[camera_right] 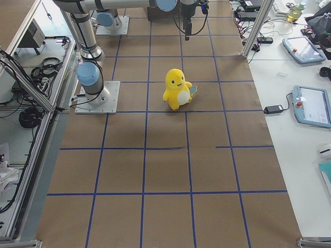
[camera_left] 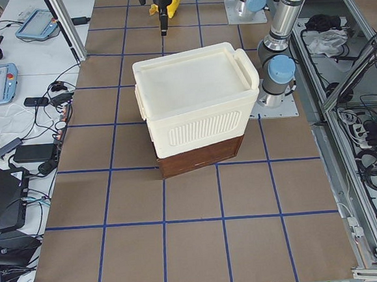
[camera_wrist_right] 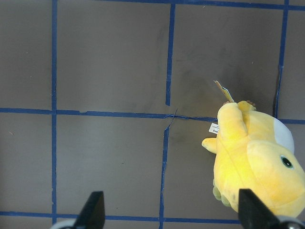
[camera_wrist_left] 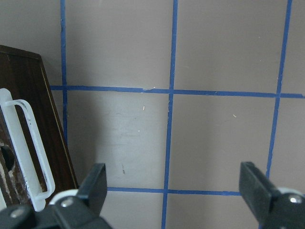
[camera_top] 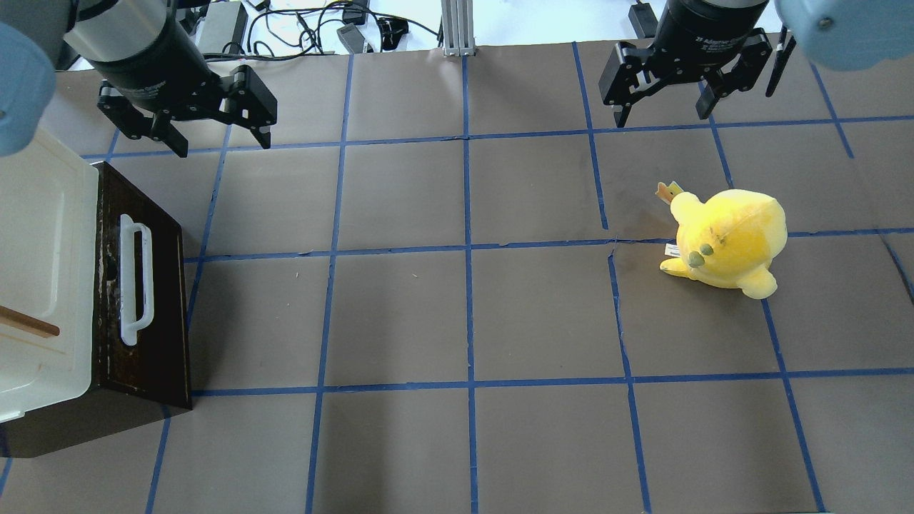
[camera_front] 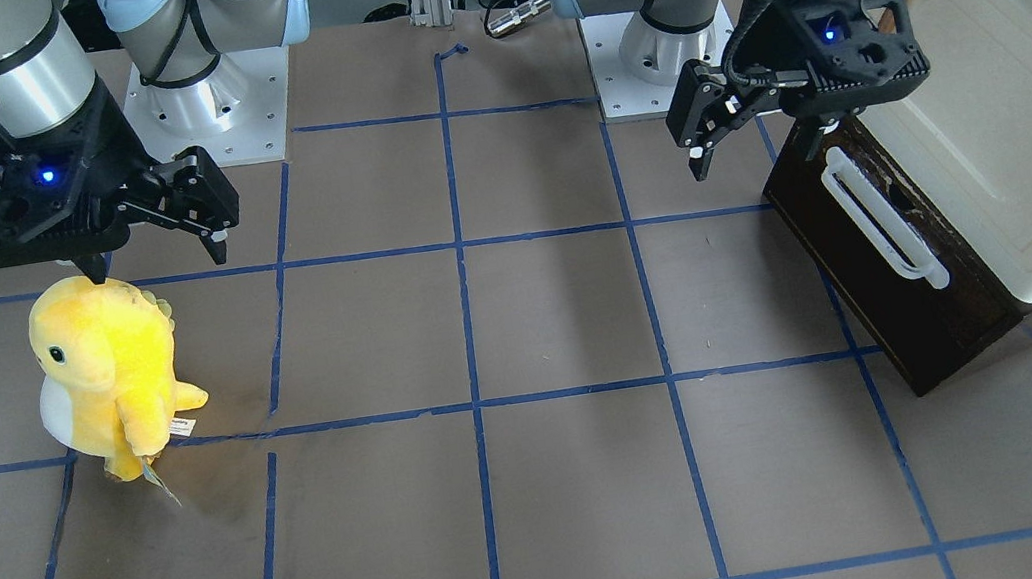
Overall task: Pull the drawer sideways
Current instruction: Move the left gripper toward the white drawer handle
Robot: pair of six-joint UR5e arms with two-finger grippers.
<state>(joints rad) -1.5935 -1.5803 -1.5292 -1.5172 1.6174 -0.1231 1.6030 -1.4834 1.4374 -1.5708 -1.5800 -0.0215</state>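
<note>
Overhead and front cameras face each other above the brown, blue-taped table (camera_top: pixel 400 314), two others look along it from its ends, and close wrist cameras look straight down, the left sharing the dark brown wooden drawer (camera_wrist_left: pixel 24 71) with both.

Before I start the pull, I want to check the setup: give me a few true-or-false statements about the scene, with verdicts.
The left hand and the right hand are both open and empty. True.
The left hand grips the handle of the drawer. False: it hangs clear of the handle.
The toy lies on its side. False: it stands upright.
The toy is on the right hand's side of the table. True.
</note>
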